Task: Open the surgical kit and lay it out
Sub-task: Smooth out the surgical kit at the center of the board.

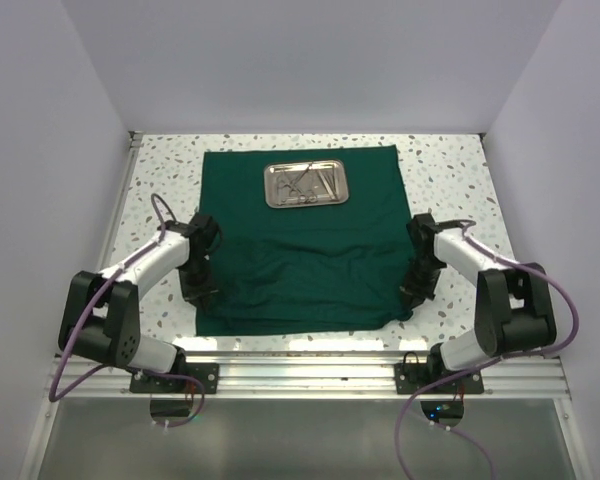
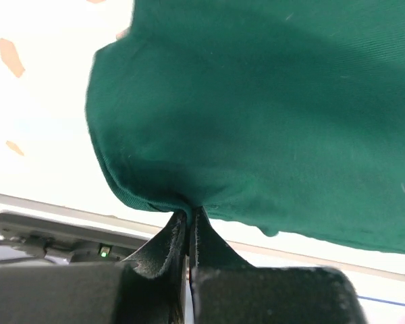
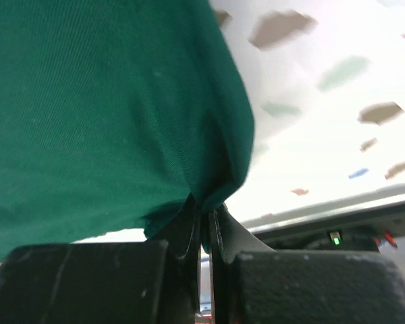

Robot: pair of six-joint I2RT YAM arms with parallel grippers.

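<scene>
Two corners of the green cloth (image 1: 300, 250) were pinched, one by each arm. In the top view the cloth lay spread over the middle of the speckled table (image 1: 160, 170). It was roughly square, flat across its upper half and creased and rumpled across its lower half.

The left gripper (image 1: 201, 291) sat at the cloth's lower left corner and the right gripper (image 1: 413, 293) at its lower right corner. Both were low over the table.

The steel tray (image 1: 307, 185) rested on the cloth in the upper middle of the frame, near the cloth's far edge and well apart from both grippers. Its long sides ran across the picture. Several slim silver instruments (image 1: 302, 184) lay jumbled inside it, too small to tell one kind from another.

In the left wrist view the black fingers (image 2: 163, 246) met at the lower centre, pressed together with a fold of cloth clamped between their tips. The fabric swelled from there over the upper right of the frame, with pale table showing at the left.

The right wrist view mirrored this. Its fingers (image 3: 233, 233) were closed on a gathered corner of cloth at the lower centre. Green fabric filled the upper left, and flecked table surface showed at the upper right.
</scene>
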